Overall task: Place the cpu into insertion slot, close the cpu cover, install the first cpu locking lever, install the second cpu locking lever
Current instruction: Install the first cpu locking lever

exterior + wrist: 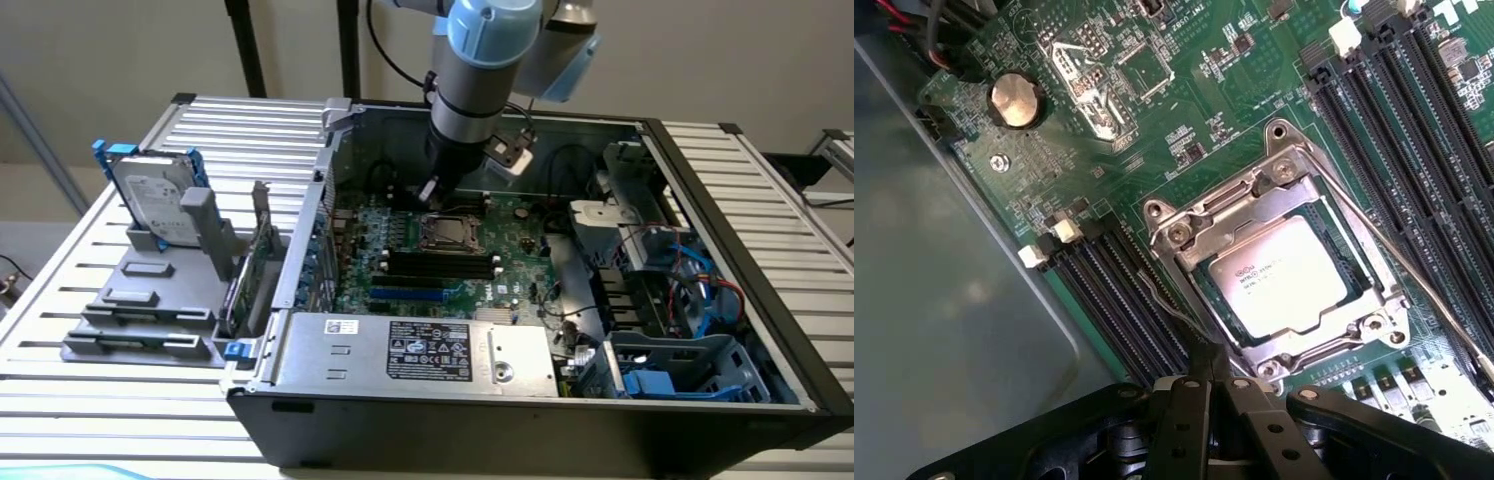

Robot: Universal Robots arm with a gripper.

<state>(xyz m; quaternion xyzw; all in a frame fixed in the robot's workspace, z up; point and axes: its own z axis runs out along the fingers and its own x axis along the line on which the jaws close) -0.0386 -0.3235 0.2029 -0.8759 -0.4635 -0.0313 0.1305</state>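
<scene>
Cpu (1286,275) seated under cpu cover (1226,222); gripper (1201,352) pinched closed against locking lever (1166,300) end; push steadily, avoid slipping.

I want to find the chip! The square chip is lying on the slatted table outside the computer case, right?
No. The wrist view shows the cpu seated inside the case in the insertion slot, under the silvery cpu cover, not out on the slatted table.
</scene>
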